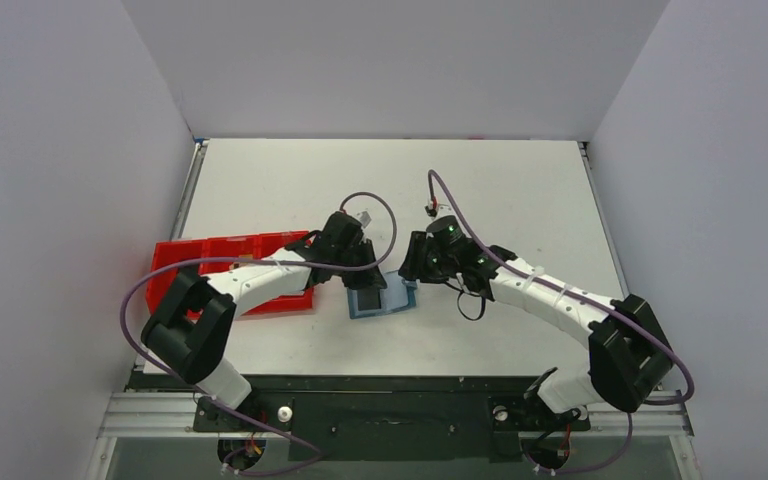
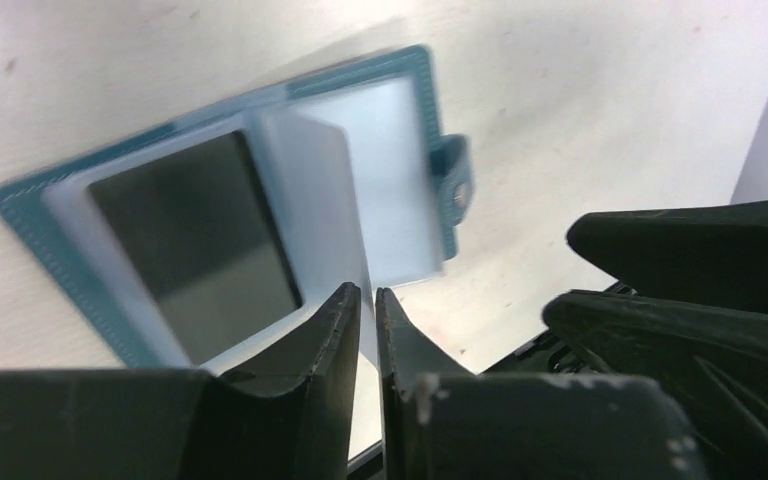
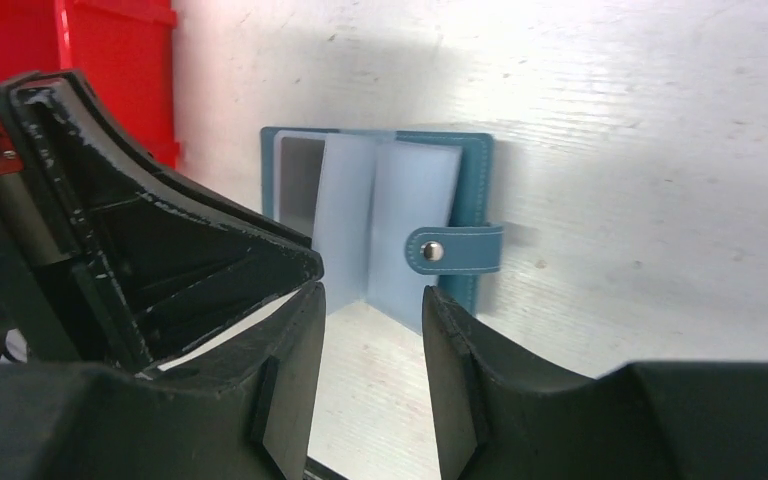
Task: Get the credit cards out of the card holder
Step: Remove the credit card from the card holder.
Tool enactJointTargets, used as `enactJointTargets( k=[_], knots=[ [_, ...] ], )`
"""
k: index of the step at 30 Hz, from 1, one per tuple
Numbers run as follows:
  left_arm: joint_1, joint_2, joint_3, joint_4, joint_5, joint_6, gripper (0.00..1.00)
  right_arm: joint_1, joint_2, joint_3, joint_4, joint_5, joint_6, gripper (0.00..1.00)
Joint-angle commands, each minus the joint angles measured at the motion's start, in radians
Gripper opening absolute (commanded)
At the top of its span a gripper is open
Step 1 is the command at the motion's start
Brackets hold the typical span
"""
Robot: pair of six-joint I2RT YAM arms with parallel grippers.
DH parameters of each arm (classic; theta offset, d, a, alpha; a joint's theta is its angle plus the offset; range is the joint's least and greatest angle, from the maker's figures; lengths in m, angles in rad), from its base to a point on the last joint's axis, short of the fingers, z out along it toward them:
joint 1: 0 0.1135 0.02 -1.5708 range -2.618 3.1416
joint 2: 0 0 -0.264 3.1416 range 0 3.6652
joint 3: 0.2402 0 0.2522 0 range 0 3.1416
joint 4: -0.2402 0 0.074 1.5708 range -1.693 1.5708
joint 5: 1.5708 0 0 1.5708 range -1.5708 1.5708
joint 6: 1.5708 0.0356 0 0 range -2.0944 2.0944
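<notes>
The blue card holder (image 1: 400, 298) lies open on the table between my two grippers. A dark grey card (image 2: 195, 240) sits in its left clear pocket and also shows in the top view (image 1: 367, 298). The tan card is not in view. My left gripper (image 2: 367, 292) is shut on the edge of a clear plastic sleeve (image 2: 310, 190) of the holder, lifting it upright. It is just above the holder in the top view (image 1: 365, 272). My right gripper (image 3: 372, 295) is open and empty, just short of the holder's (image 3: 470, 170) snap tab (image 3: 455, 250); it is beside the holder's right edge in the top view (image 1: 415, 265).
The red three-compartment tray (image 1: 230, 250) lies left of the holder, under the left arm; its corner shows in the right wrist view (image 3: 120, 60). White walls enclose the table on three sides.
</notes>
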Motion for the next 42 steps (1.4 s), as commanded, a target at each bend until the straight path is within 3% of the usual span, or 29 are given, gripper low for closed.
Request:
enactJointTargets(
  k=[1, 9, 17, 42],
  knots=[
    [-0.030, 0.050, 0.102, 0.009, -0.004, 0.024, 0.13, -0.020, -0.053, 0.015, -0.058, 0.057, -0.028, 0.38],
    [-0.061, 0.180, 0.190, 0.031, 0.018, 0.024, 0.21, -0.034, -0.122, -0.039, -0.077, 0.088, -0.028, 0.38],
    [-0.072, 0.250, 0.213, 0.048, 0.025, 0.019, 0.22, -0.036, -0.144, -0.064, -0.080, 0.093, -0.022, 0.38],
    [-0.023, 0.067, 0.145, -0.060, -0.084, 0.067, 0.21, 0.001, -0.075, 0.026, -0.082, 0.063, -0.026, 0.38]
  ],
)
